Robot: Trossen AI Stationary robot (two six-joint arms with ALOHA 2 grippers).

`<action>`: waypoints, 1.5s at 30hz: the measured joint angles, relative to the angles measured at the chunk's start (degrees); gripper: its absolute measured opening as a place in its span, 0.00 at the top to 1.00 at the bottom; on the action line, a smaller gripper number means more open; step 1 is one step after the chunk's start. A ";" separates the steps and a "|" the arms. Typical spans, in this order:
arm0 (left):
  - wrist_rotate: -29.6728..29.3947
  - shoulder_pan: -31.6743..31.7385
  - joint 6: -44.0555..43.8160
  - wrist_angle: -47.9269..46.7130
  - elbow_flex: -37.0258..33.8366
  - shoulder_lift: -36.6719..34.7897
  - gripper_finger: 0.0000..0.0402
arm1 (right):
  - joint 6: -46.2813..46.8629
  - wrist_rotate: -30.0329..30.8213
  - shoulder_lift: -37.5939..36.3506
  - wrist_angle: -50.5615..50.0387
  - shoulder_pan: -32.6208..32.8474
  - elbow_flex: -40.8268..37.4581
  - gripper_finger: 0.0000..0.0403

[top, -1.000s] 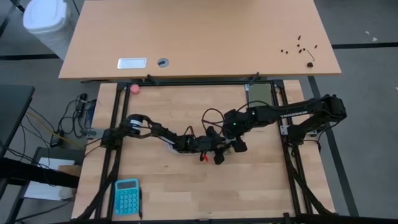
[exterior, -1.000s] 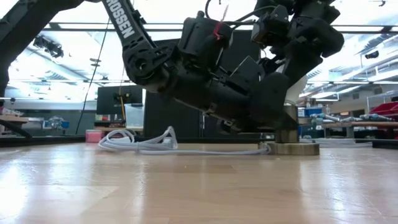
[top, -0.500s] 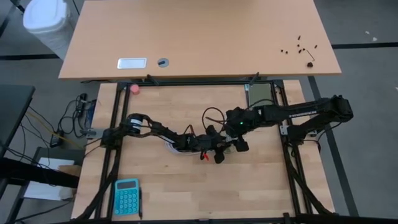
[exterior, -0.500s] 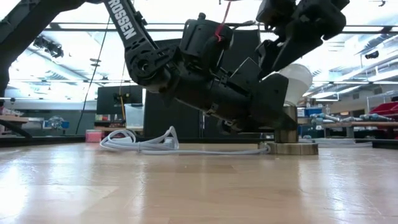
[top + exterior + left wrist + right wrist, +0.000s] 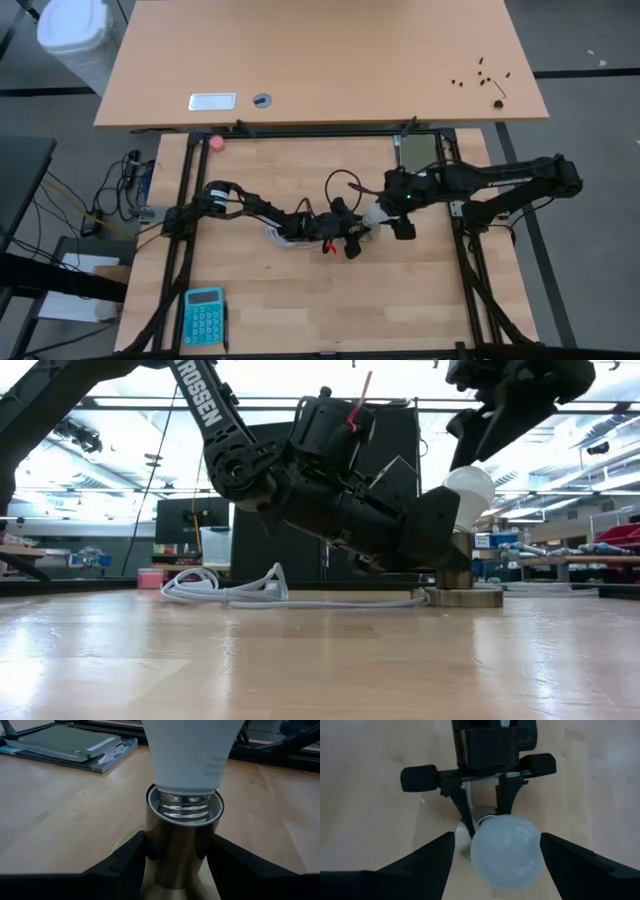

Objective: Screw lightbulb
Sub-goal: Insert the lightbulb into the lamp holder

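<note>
A wide workshop with ceiling lights stretched behind the wooden bench (image 5: 300,300), and down on its planks the action sat right in the middle. The left pincer (image 5: 175,851) was clamped on the socket (image 5: 182,840), a shiny metal cylinder, one dark finger on each side — surely to keep it from spinning or tipping while the bulb is turned. Its white cord (image 5: 225,588) lay coiled on the bench behind.

And there was the lightbulb (image 5: 468,495): base down in the socket's mouth, a few silvery threads showing above the rim, and leaning off upright in the low view. So it was started, not seated, by my reckoning.

The right pincer (image 5: 494,855) hung above the globe with its fingers spread well apart, one on each side of the bulb and clear of the glass. It looked placed for a fresh bite and another twist.

Off to the edges, a blue calculator (image 5: 203,316) and a small pink ball (image 5: 216,143) sat well away, out of the play.
</note>
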 joint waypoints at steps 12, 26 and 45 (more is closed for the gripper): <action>-0.11 0.41 0.50 0.58 -0.07 0.07 0.51 | -3.92 2.28 -3.87 -3.06 0.07 0.00 0.15; -0.35 0.46 1.63 3.78 1.26 2.02 0.51 | -2.16 5.71 -1.05 -13.44 -1.62 -2.55 0.14; -0.39 0.54 3.43 2.09 10.23 7.50 0.51 | 3.06 2.39 1.33 -13.79 -0.29 -2.81 0.14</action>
